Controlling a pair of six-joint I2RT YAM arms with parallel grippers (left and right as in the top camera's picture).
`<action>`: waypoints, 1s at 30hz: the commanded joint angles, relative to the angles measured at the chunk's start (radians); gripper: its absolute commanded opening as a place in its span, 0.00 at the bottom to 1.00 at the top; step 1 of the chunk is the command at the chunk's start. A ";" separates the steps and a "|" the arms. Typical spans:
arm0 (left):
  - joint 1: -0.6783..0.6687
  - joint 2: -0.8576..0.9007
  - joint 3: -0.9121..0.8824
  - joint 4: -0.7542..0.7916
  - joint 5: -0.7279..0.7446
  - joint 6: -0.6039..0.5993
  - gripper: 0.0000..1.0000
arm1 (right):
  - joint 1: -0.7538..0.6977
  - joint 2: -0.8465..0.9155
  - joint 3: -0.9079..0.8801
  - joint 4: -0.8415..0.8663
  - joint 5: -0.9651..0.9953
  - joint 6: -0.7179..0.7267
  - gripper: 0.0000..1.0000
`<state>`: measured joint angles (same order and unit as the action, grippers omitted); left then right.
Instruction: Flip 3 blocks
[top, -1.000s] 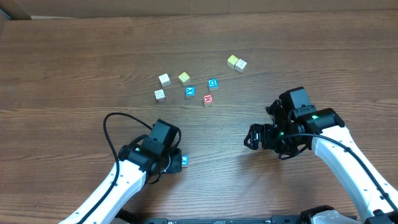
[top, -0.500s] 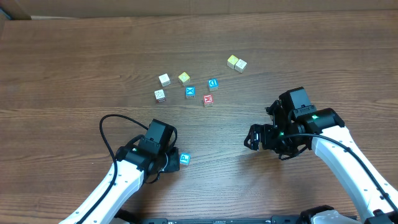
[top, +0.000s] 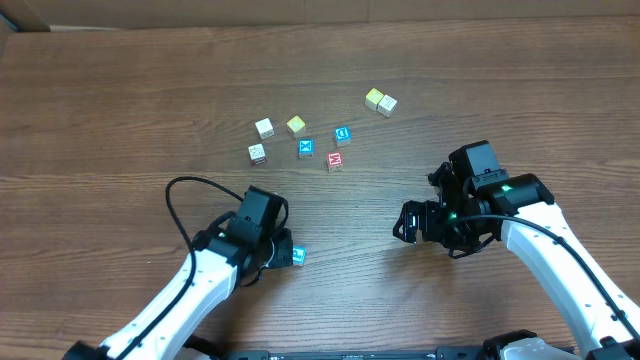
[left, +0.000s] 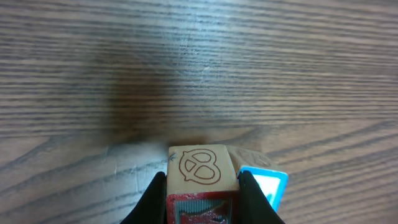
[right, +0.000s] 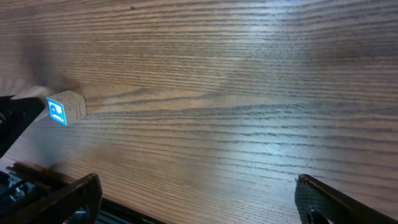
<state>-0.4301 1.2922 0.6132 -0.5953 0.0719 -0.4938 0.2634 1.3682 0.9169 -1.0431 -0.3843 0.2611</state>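
Note:
My left gripper (left: 202, 179) is shut on a wooden block (left: 200, 167). That block has a pretzel drawing on its top face and a red-printed face towards the camera. Just to its right, a blue-printed block (left: 266, 182) sits on the table close to my right fingertip. From overhead the left gripper (top: 275, 250) hides the held block, and the blue-printed block (top: 298, 256) shows beside it. Another red-printed block (top: 335, 160) lies in the cluster farther back. My right gripper (top: 410, 222) hangs open and empty at the right, and the blue-printed block (right: 64, 108) shows far left in its wrist view.
The cluster at the back holds two blue cubes (top: 306, 148) (top: 342, 135), two white cubes (top: 264, 127) (top: 257, 153) and a yellow cube (top: 296, 124). A yellow and white pair (top: 380, 101) sits farther right. A black cable (top: 185, 200) loops beside the left arm.
The left arm shifted slightly left and then back towards the blue-printed block, still holding its block. The right arm has not moved.

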 joint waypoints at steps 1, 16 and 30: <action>0.005 0.028 0.000 0.007 0.007 0.015 0.06 | 0.006 -0.008 0.008 -0.002 0.008 -0.008 1.00; 0.005 0.019 0.011 0.004 0.006 0.017 0.49 | 0.006 -0.008 0.008 0.002 0.009 -0.008 1.00; 0.031 -0.048 0.195 -0.142 -0.089 0.052 0.57 | 0.006 -0.008 0.008 0.081 0.009 -0.008 1.00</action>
<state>-0.4225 1.2583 0.7658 -0.7181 0.0147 -0.4561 0.2634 1.3682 0.9169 -0.9962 -0.3840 0.2611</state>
